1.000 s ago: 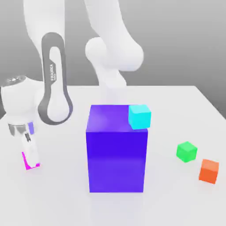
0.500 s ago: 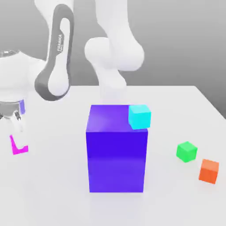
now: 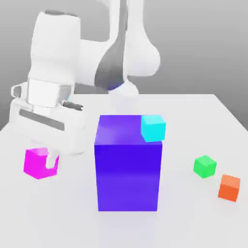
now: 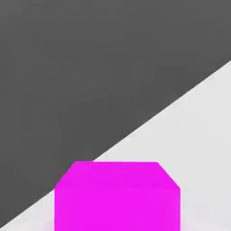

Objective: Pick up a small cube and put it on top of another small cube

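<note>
Here, claw (image 3: 47, 160) seemingly gripping magenta cube (image 3: 37, 162), green cube (image 3: 205, 166) well apart, beside orange cube (image 3: 229, 187)

1. No text, label, brand, number or sign can be read on the robot arm (image 3: 72, 72).
2. The cubes and the surface (image 3: 193, 121) carry no markings either.

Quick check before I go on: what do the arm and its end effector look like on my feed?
The arm is glossy white with rounded, bulbous joints and a dark grey band across one link. The end effector hangs off a boxy white hand with a grey slot along its side; its fingers are white too. No cables are visible.
</note>
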Motion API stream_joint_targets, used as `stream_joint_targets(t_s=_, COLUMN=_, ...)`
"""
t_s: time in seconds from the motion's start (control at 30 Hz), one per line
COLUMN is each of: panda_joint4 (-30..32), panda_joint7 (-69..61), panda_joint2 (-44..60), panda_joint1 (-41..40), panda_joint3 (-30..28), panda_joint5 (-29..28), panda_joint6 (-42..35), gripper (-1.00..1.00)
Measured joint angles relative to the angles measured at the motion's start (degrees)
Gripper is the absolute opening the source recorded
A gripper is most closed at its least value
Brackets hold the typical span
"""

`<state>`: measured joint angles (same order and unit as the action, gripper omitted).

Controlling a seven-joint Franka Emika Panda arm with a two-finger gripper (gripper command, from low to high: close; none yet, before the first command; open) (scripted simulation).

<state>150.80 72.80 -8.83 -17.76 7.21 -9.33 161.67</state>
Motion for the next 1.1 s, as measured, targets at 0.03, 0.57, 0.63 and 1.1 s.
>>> stream_joint_targets(t_s=0.03, panda_joint4=0.3, panda_joint7=0.6, panda_joint2=-0.5, panda_joint1=1.6, panda_joint3=1.6, panda_joint5=0.3, panda_joint6=-0.5, gripper=-1.0)
stream_joint_targets(t_s=0.57, panda_joint4=8.7, panda_joint7=9.1, panda_joint2=-3.2, panda_joint1=31.8, panda_joint3=26.8, panda_joint5=10.6, panda_joint6=-6.1, gripper=-1.0)
stream_joint_targets(t_s=0.63, panda_joint4=10.7, panda_joint7=6.9, panda_joint2=-3.9, panda_joint1=35.3, panda_joint3=26.4, panda_joint5=15.0, panda_joint6=-6.8, gripper=-1.0)
stream_joint_targets(t_s=1.1, panda_joint4=15.4, panda_joint7=12.5, panda_joint2=4.6, panda_joint1=34.6, panda_joint3=27.7, panda_joint5=9.1, panda_joint6=-1.9, gripper=-1.0)
